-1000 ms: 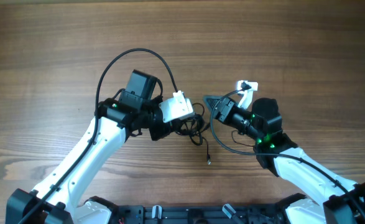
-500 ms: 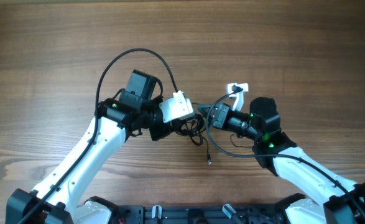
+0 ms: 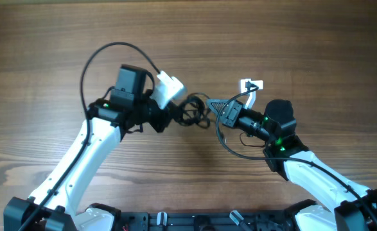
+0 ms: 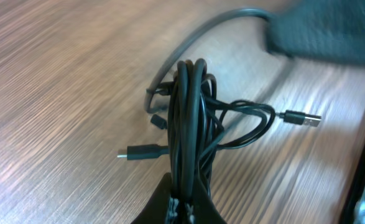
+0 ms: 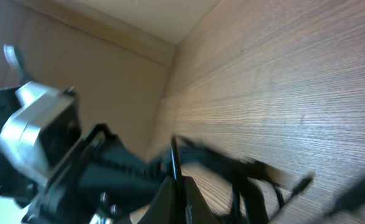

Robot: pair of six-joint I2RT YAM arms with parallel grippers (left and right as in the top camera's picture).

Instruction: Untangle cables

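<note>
The cables (image 3: 192,110) are a bundle of thin black cords hanging in the air between my two grippers, well above the wooden table. My left gripper (image 3: 175,114) is shut on the bundle's left side. In the left wrist view the looped cords (image 4: 191,112) rise straight out of its shut jaws (image 4: 183,190). A silvery USB plug (image 4: 303,118) and a small dark plug (image 4: 135,152) stick out of the loops. My right gripper (image 3: 209,102) meets the bundle from the right. It is shut on one thin strand (image 5: 174,158) that stands up from its fingertips (image 5: 176,182).
The wooden table (image 3: 291,38) lies all around. The left arm's thick black wire arches over it (image 3: 105,50), and the right arm's wire loops low (image 3: 230,146). The left arm's grey camera housing (image 5: 39,134) fills the left of the right wrist view.
The right gripper has shut on a strand. The left arm has swung up and left with the bundle. The loose cord end that hung toward the front is no longer on the table.
</note>
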